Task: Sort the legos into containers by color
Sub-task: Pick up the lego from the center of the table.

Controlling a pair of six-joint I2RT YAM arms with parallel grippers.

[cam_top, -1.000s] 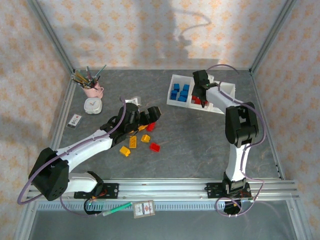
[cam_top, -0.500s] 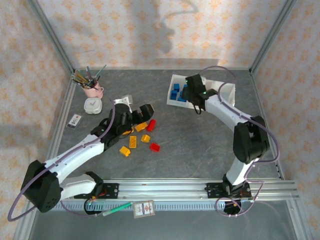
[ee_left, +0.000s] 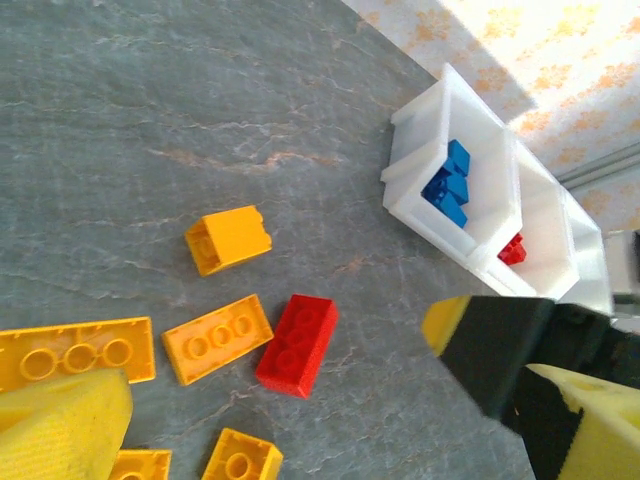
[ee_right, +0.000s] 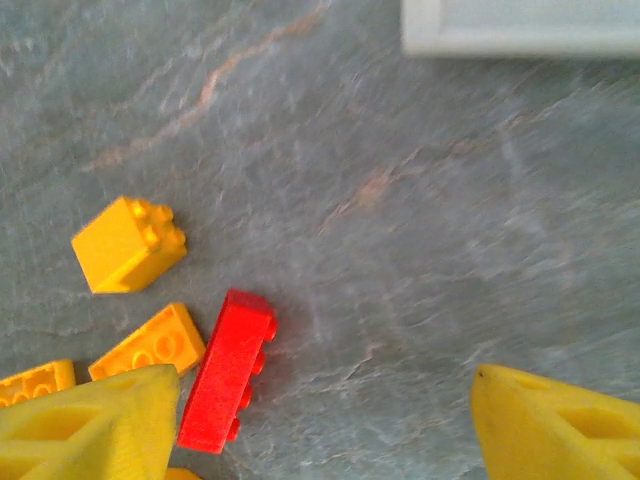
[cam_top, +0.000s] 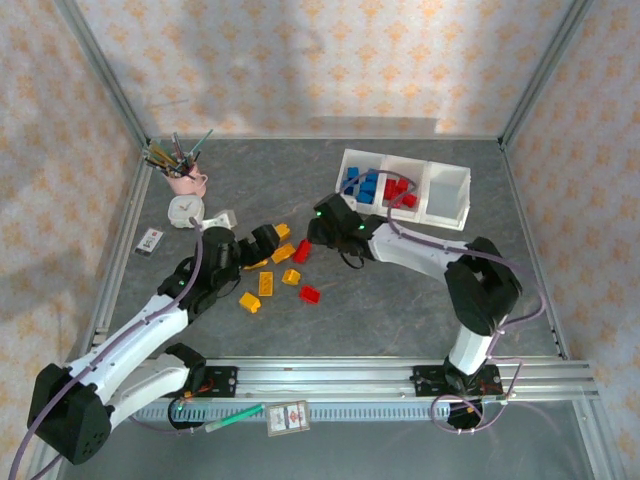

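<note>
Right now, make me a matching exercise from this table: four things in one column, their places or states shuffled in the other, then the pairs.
Things
1. blue legos
2. yellow-orange legos
3. pens
4. right end effector

Places or states
A. standing in the pink cup
B. open, above a red lego
C. in the white tray, end compartment on the left arm's side
D. loose on the table

Pairs: 1-C, 2-D, 3-A, 4-B
</note>
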